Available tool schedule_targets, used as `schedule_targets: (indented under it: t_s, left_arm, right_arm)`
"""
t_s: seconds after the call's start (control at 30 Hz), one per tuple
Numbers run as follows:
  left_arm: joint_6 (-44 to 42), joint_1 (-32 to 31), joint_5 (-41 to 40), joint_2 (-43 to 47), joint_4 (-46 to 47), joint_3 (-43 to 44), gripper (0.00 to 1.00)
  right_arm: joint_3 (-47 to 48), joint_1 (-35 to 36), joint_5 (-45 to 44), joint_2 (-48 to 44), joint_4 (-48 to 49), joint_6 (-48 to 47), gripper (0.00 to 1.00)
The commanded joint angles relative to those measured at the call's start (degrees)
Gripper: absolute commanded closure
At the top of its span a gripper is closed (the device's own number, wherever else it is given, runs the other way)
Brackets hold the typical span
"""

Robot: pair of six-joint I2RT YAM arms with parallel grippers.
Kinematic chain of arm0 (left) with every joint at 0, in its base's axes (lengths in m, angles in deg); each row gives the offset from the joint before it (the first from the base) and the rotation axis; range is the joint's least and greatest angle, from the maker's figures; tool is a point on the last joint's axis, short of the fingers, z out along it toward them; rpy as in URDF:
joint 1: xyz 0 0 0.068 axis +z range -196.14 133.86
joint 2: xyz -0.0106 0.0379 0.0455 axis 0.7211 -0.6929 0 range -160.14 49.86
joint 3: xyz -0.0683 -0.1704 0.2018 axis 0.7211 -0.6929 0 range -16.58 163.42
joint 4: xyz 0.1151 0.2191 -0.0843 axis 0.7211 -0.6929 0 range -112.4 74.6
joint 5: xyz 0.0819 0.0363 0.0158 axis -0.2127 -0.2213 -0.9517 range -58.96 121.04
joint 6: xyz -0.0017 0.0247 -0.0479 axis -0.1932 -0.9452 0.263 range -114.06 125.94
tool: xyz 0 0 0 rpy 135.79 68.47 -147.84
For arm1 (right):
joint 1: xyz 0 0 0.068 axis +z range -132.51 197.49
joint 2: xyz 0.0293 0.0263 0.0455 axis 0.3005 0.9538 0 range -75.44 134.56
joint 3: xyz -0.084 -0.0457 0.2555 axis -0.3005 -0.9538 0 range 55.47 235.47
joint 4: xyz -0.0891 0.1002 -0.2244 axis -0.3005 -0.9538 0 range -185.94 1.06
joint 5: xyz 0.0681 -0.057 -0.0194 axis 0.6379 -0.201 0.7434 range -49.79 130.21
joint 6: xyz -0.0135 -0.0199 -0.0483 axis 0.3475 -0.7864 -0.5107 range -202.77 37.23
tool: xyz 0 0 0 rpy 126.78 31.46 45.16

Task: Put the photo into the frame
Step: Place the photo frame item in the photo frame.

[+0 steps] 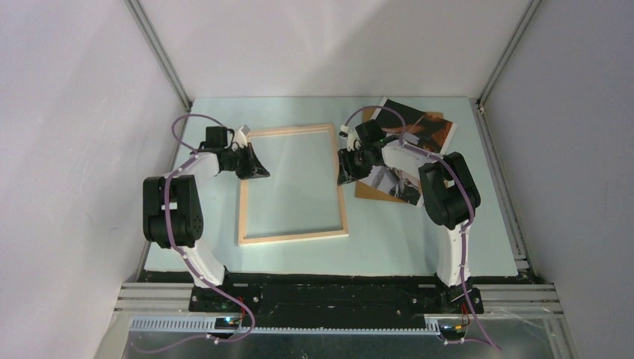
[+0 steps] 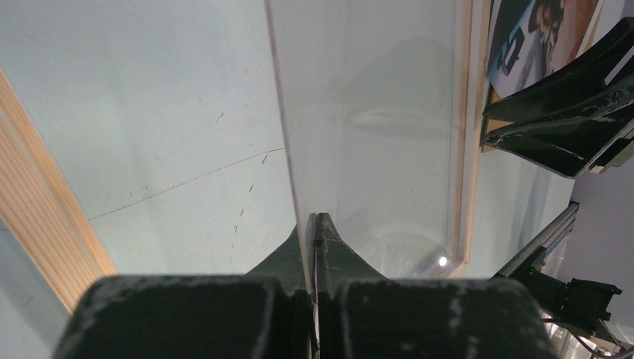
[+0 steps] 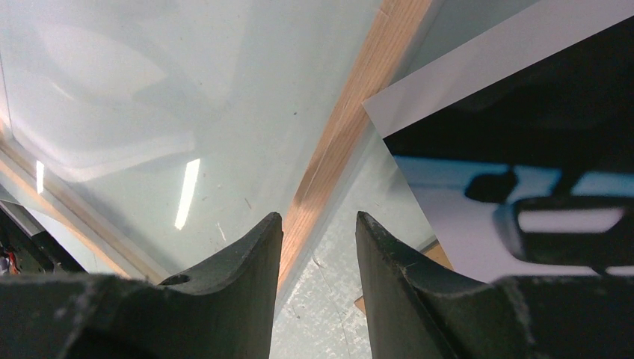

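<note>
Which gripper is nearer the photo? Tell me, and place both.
Right. The right gripper is over the frame's right rail, just beside the photo. The left gripper, shut on a clear pane, is by the frame's left rail, the frame's width away.

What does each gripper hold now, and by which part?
The left gripper has its jaws shut on the clear pane, at its left edge. The right gripper has its jaws open above the right rail of the frame and holds nothing.
</note>
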Motion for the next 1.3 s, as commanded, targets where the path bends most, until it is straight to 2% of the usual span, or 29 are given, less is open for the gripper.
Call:
schedule_targets:
  t_s: [0.0,1.27]
  left_arm:
    - [-0.58,0.75,-3.90,0.19,3.02,-0.18,1.00]
    - [-3.19,0.62,-3.29,-1.12,2.58,0.25,1.00]
  right_arm:
    - [2.39,-0.24,0.40,-0.41,0.01,-0.52,0.54]
    - [2.56,0.07,0.30,0.23,-0.33,-0.57,0.54]
